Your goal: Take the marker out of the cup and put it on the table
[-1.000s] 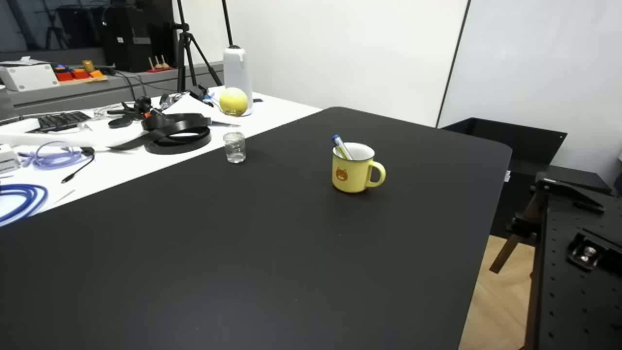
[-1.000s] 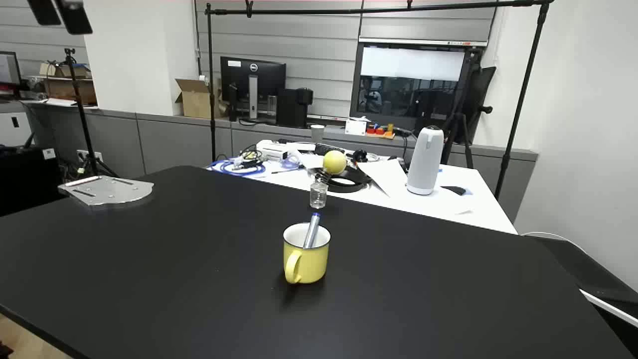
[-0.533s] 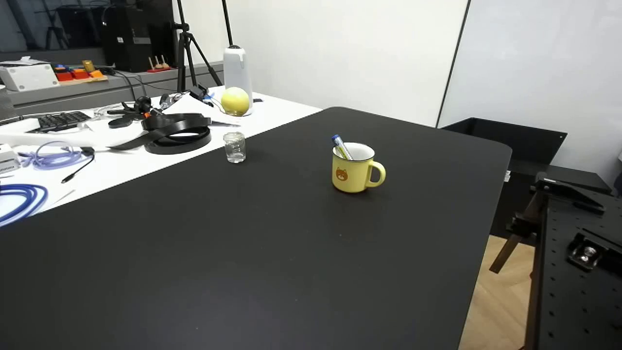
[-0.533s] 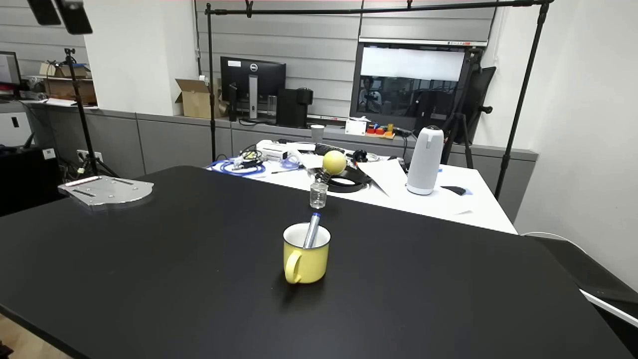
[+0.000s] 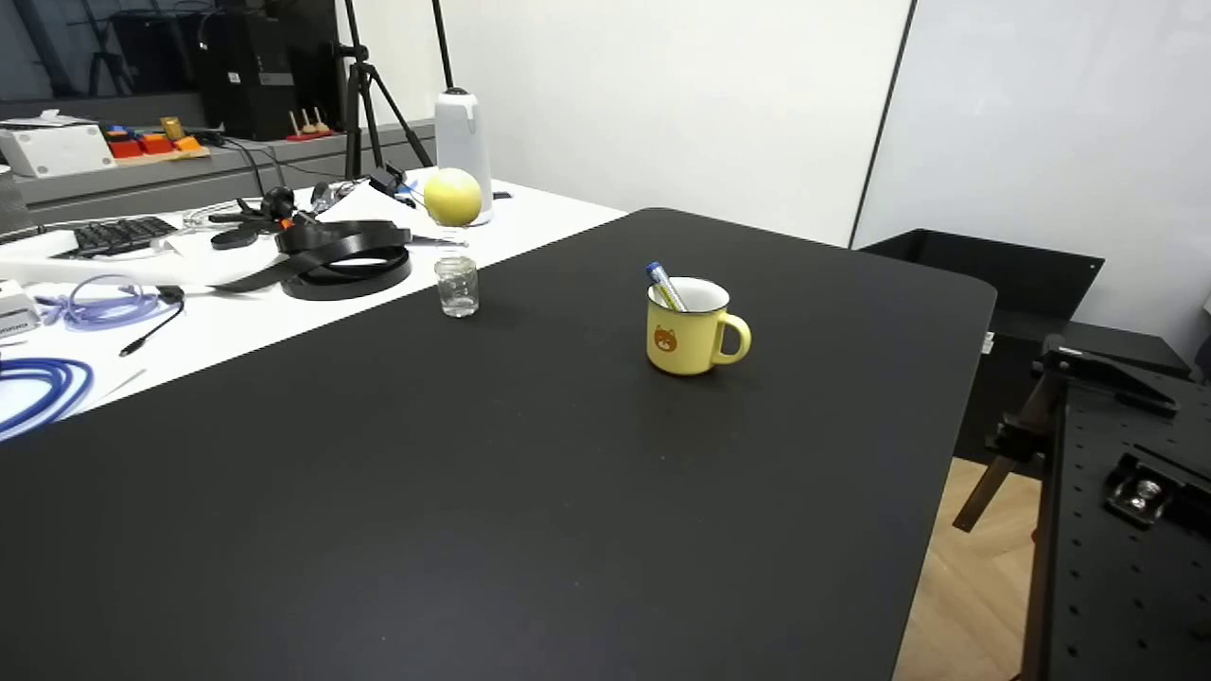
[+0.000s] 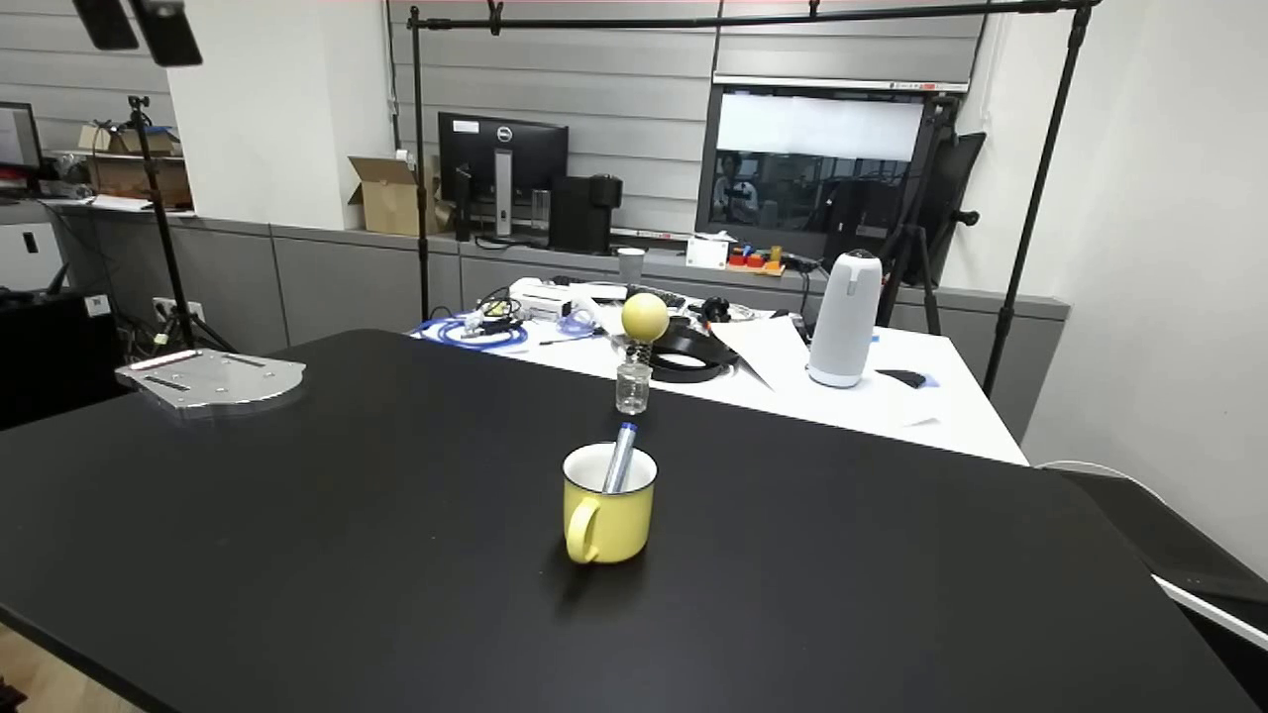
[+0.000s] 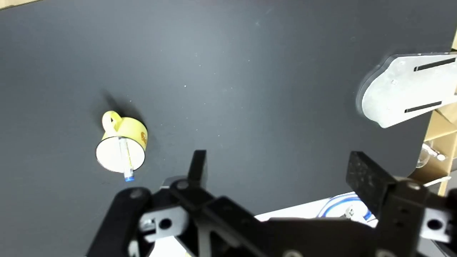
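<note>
The slim marker (image 5: 668, 289) is leaning inside the yellow cup (image 5: 691, 340), its blue end sticking up past the rim. The cup is standing upright on the black counter (image 5: 426, 492), a little right of the frame's centre in an exterior view, with its handle pointing right and a brown animal face showing on its side. In an exterior view the cup (image 6: 609, 515) is sitting just below the centre, its handle turning toward the lower left and the marker (image 6: 620, 460) tilting up to the right. In the wrist view the cup (image 7: 132, 130) is showing left of centre, the marker's blue end poking over the lower part of the rim. The end effector (image 7: 278, 164) is filling the lower part of that view, its two fingers (image 7: 198, 167) standing far apart and holding nothing; in an exterior view the dark fingers (image 6: 170, 38) are hanging in the upper left corner, well apart from the cup. A small clear glass (image 5: 458, 288) is standing near the counter's edge beside a white desk (image 5: 544, 218), and a yellow ball (image 5: 452, 197) is showing just above it in both exterior views. A silver plate (image 6: 213, 378) is lying at the left of an exterior view.
</note>
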Controlling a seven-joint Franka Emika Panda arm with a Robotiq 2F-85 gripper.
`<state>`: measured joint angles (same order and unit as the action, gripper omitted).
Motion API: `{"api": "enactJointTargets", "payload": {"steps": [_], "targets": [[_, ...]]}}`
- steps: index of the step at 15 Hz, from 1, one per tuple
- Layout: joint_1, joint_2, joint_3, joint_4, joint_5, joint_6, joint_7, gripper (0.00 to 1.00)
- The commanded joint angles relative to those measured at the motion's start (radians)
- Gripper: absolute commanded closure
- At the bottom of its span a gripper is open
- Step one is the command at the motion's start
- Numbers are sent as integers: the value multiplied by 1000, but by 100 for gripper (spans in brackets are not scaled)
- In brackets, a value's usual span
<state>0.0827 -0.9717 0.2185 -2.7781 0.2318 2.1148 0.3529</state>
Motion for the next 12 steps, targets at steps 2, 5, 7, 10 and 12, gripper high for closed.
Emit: {"api": "enactJointTargets", "payload": {"steps": [2, 5, 7, 10, 12], "targets": [[-102, 54, -81, 1, -98, 69, -87, 0], [-182, 133, -157, 0, -161, 167, -154, 0], [-239, 180, -199, -1, -187, 208, -158, 0], [-234, 177, -205, -2, -183, 198, -165, 0], [-237, 189, -207, -2, -183, 206, -167, 0]]}}
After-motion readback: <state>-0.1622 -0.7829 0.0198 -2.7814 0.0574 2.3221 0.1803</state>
